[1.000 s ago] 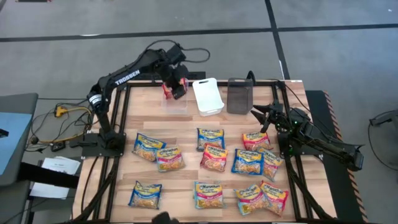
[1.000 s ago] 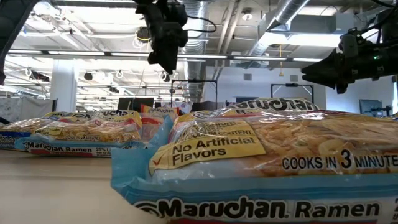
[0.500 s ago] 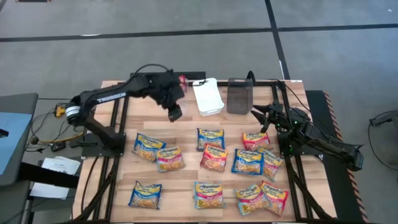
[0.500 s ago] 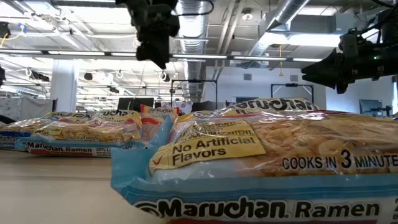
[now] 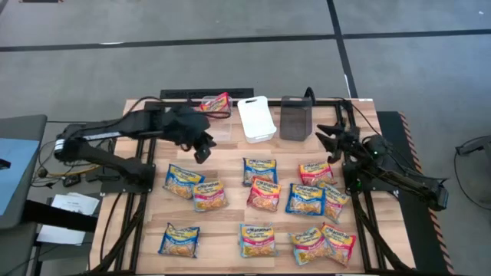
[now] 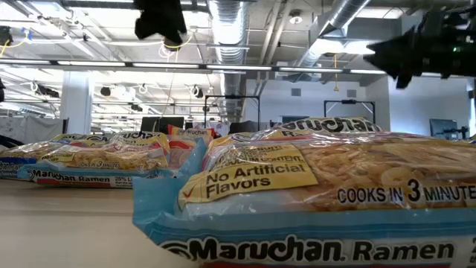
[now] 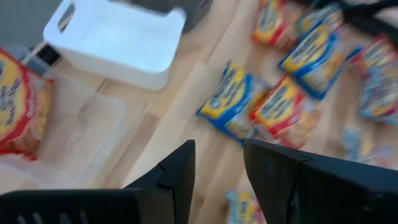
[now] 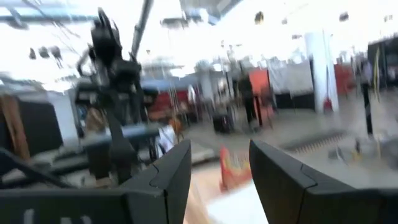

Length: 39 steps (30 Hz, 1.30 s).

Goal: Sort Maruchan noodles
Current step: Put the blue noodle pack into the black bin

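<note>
Left gripper (image 5: 202,150): above the table between the clear bin and the loose packets, fingers (image 7: 180,171) apart with bare wood showing through the gap, nothing held.
Right gripper (image 5: 328,139): raised over the right side of the table, near the dark bin, fingers (image 8: 177,168) apart, empty.
Red packet (image 5: 215,102): 1 Maruchan noodle packet, tilted at the far end of the clear bin (image 5: 217,127); in the left wrist view it sits against the bin's end wall.
White bin (image 5: 256,119): just right of the clear bin, inside bare.
Dark bin (image 5: 295,118): right of the white bin, contents cannot be told.
Loose packets, middle rows: blue/yellow packet (image 5: 183,180) touching a pink packet (image 5: 209,195) on the left side; blue packet (image 5: 259,169) with a red one (image 5: 264,194) just in front of it, at centre; 3 more clustered at right around a blue/yellow one (image 5: 306,199).
Loose packets, near row: 1 blue/yellow (image 5: 179,240) on the left, 1 light blue/pink (image 5: 257,239) at centre, 2 overlapping (image 5: 322,244) at right.
Low view: nearest packet (image 6: 312,201) fills the foreground, flat on the table (image 5: 222,226).
Sorted so far: 1 packet in a bin, the rest on the wood.
</note>
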Each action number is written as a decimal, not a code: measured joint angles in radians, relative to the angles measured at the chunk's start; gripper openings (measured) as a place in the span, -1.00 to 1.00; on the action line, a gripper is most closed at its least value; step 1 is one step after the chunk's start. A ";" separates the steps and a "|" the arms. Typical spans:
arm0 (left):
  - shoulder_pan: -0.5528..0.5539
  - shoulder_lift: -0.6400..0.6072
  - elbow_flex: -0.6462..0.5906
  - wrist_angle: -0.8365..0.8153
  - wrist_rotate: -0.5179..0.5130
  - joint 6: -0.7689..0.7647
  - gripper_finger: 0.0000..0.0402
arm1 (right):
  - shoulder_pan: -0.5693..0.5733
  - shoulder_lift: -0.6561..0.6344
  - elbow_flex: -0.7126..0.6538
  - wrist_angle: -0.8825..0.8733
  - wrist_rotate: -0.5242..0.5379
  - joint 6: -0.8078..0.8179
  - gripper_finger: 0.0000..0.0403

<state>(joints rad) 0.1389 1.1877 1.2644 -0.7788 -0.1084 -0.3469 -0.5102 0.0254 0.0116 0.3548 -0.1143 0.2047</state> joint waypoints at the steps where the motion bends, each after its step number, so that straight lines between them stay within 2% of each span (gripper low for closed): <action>1: -0.011 -0.019 0.000 0.004 -0.005 -0.013 -0.39 | 0.000 0.000 0.000 0.037 0.001 0.000 -0.08; 7: -0.056 -0.126 0.000 0.027 -0.005 -0.040 -0.39 | -0.001 0.000 0.001 0.253 0.010 0.003 -0.08; 14: -0.061 -0.229 0.000 0.029 -0.011 -0.050 -0.39 | -0.001 0.000 0.002 0.518 0.032 -0.002 -0.08; 20: -0.061 -0.278 0.000 0.027 -0.012 -0.031 -0.39 | -0.001 0.004 0.073 0.524 0.032 -0.089 -0.08; 26: -0.060 -0.286 0.000 0.020 -0.012 -0.011 -0.39 | -0.001 0.045 0.187 0.349 0.031 -0.101 -0.08; 35: -0.060 -0.285 0.000 -0.025 -0.012 0.032 -0.39 | -0.001 0.190 0.403 -0.165 0.032 -0.098 -0.08; 39: -0.060 -0.285 0.000 -0.026 -0.008 0.032 -0.39 | -0.001 0.262 0.494 -0.365 0.032 -0.048 -0.05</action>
<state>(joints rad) 0.0788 0.9024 1.2640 -0.8044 -0.1163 -0.3149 -0.5114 0.2872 0.5061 -0.0105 -0.0822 0.1567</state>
